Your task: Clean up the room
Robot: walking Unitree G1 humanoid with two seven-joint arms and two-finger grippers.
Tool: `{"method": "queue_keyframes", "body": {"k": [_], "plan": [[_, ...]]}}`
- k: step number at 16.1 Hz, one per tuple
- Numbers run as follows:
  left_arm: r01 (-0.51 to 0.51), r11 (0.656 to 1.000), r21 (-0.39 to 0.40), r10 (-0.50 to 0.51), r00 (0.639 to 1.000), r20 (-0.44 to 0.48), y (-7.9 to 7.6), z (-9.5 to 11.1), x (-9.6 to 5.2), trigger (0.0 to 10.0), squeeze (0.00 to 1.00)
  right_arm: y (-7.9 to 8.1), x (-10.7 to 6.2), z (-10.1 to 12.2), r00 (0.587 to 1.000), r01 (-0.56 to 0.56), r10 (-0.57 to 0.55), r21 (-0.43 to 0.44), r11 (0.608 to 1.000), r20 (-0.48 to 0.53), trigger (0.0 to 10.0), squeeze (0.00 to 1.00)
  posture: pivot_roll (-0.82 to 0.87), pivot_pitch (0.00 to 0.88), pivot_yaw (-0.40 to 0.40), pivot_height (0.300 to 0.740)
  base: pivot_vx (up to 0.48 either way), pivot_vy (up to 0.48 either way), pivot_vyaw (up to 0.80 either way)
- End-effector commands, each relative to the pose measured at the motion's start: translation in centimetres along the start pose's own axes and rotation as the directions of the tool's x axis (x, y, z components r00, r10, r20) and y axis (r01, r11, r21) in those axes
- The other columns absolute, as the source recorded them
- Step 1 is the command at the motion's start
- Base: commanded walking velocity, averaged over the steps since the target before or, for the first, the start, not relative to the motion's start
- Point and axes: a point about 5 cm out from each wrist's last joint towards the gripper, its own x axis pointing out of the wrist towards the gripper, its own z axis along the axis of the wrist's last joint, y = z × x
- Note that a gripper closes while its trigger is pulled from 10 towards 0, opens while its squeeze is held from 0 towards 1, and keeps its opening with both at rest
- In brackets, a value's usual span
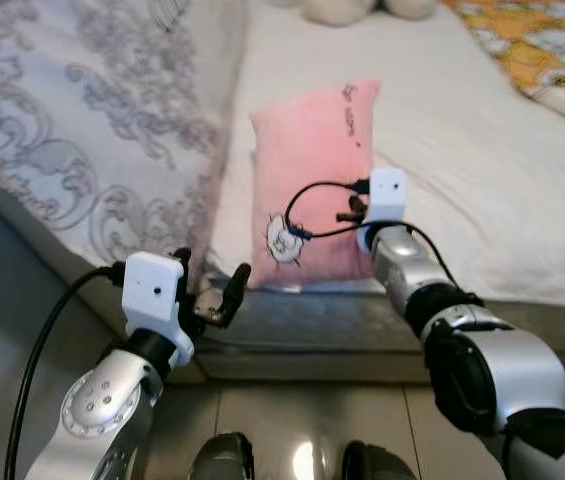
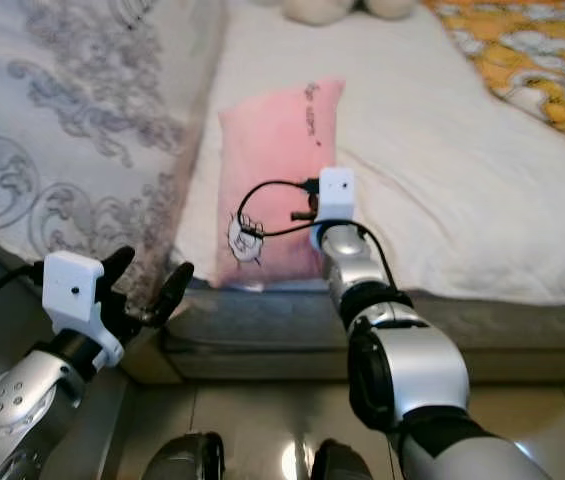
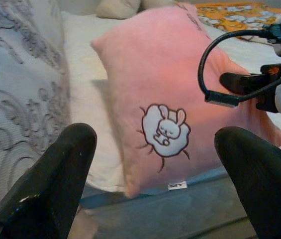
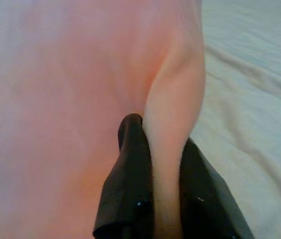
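The big white bed (image 1: 482, 190) lies in front of my claws. A grey patterned blanket (image 1: 82, 130) lies past my left claw. The pink pillow (image 1: 312, 180) sits at the bed's edge. My right claw (image 4: 162, 174) pinches a fold of the pink pillow. My left claw (image 1: 212, 290) hangs released near the pillow's low corner, grasping nothing.

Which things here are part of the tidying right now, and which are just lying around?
In the job:
pink pillow, pinched on its edge by the right gripper
left gripper, open, near the bed edge

Lying about:
grey patterned quilt
orange patterned blanket
plush toy
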Motion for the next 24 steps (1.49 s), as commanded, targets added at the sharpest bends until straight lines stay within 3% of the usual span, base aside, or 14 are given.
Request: {"method": "queue_keyframes", "body": {"k": [1,3,4,8,10,11,13,15,17,19,21,23,24], "plan": [[-0.016,1.000,-0.004,0.016,1.000,-0.013,0.3,-0.2,0.0,10.0,0.00,-0.5,0.1,1.0,1.000,0.020,-0.021,0.019,1.000,0.022,10.0,1.00,0.12,0.133,0.064,0.740,0.000,0.000,0.00],[-0.021,1.000,-0.006,0.021,1.000,-0.015,0.3,-0.2,0.0,10.0,0.00,-1.9,0.2,1.8,0.996,0.072,-0.079,0.198,0.978,0.029,10.0,1.00,0.12,0.129,0.064,0.740,0.000,0.000,0.00],[-0.021,1.000,-0.007,0.021,1.000,-0.014,0.3,-0.2,0.1,10.0,0.00,-2.2,0.3,2.2,0.996,0.075,-0.085,0.208,0.975,0.040,10.0,1.00,0.12,0.127,0.065,0.740,0.000,0.000,0.00],[-0.025,1.000,-0.014,0.025,1.000,-0.005,0.3,-0.1,0.4,10.0,0.00,-2.4,0.4,4.7,0.992,0.028,-0.041,0.109,0.994,0.122,10.0,1.00,0.11,0.120,0.066,0.740,0.000,0.000,0.00],[-0.023,0.999,-0.023,0.023,1.000,-0.002,0.1,-0.1,0.6,10.0,0.00,-2.8,0.4,5.7,0.988,0.030,-0.025,-0.027,0.999,0.151,10.0,1.00,0.11,0.117,0.065,0.740,0.000,0.000,0.00],[-0.024,0.999,-0.027,0.024,1.000,-0.001,0.0,-0.1,0.8,10.0,0.00,-2.8,0.4,6.7,0.982,0.036,-0.014,-0.118,0.992,0.189,10.0,0.00,0.10,0.112,0.064,0.740,0.000,0.000,0.00],[-0.043,0.999,-0.032,0.043,0.999,0.001,0.2,-0.2,1.1,10.0,0.00,-2.9,0.2,8.0,0.966,0.041,-0.004,-0.137,0.990,0.257,10.0,0.00,0.09,0.104,0.062,0.740,0.000,0.000,0.00],[-0.081,0.996,-0.039,0.081,0.997,0.004,0.9,-0.4,1.9,10.0,0.00,-3.7,-0.4,9.8,0.912,0.091,-0.025,-0.142,0.986,0.408,10.0,0.00,0.05,0.079,0.057,0.740,0.000,0.000,0.00],[-0.107,0.994,-0.035,0.107,0.994,0.016,1.4,-0.6,2.4,10.0,0.00,-4.7,-1.2,9.6,0.866,0.142,-0.051,-0.147,0.979,0.498,10.0,0.00,0.01,0.047,0.051,0.740,0.000,0.000,0.00],[-0.157,0.986,-0.058,0.158,0.987,0.021,2.2,-1.2,2.7,10.0,0.00,-5.8,-2.6,7.4,0.837,0.173,-0.069,-0.143,0.974,0.543,10.0,0.00,-0.05,0.008,0.048,0.740,0.000,0.000,0.00],[-0.306,0.945,-0.111,0.309,0.951,0.004,3.7,-2.6,2.5,10.0,0.00,-6.5,-6.8,2.2,0.862,0.135,-0.044,-0.145,0.980,0.505,10.0,0.00,-0.13,0.000,0.059,0.740,0.000,0.000,0.00],[-0.292,0.956,-0.035,0.293,0.956,0.026,2.9,-3.1,2.1,10.0,0.00,-7.3,-10.0,-2.9,0.915,0.040,0.012,-0.119,0.992,0.404,10.0,0.00,-0.16,0.000,0.070,0.740,0.000,0.000,0.00],[-0.279,0.960,-0.017,0.279,0.960,0.028,2.6,-3.3,1.9,10.0,0.00,-7.3,-11.3,-3.8,0.912,0.002,0.048,-0.122,0.993,0.407,10.0,0.00,-0.16,0.000,0.076,0.740,0.000,0.000,0.00]]}}
